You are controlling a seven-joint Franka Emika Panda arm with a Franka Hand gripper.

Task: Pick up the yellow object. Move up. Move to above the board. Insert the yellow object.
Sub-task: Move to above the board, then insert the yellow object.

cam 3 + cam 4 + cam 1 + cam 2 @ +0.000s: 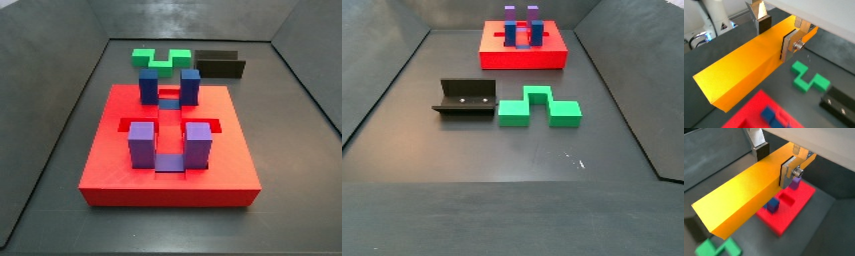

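Note:
In both wrist views the yellow object (741,67) (741,193), a long yellow-orange bar, is clamped between the silver fingers of my gripper (776,35) (775,162) near its middle. It hangs in the air, level with the floor. Below it lies the red board (784,220) (744,117) with a blue post (773,204) and a purple post (794,183). Both side views show the board (167,180) (502,58) with its posts and slots, but neither the gripper nor the bar.
A green notched block (809,77) (163,58) (539,108) lies on the grey floor beside the black fixture (839,102) (221,62) (465,98). Dark sloping walls ring the floor (502,160).

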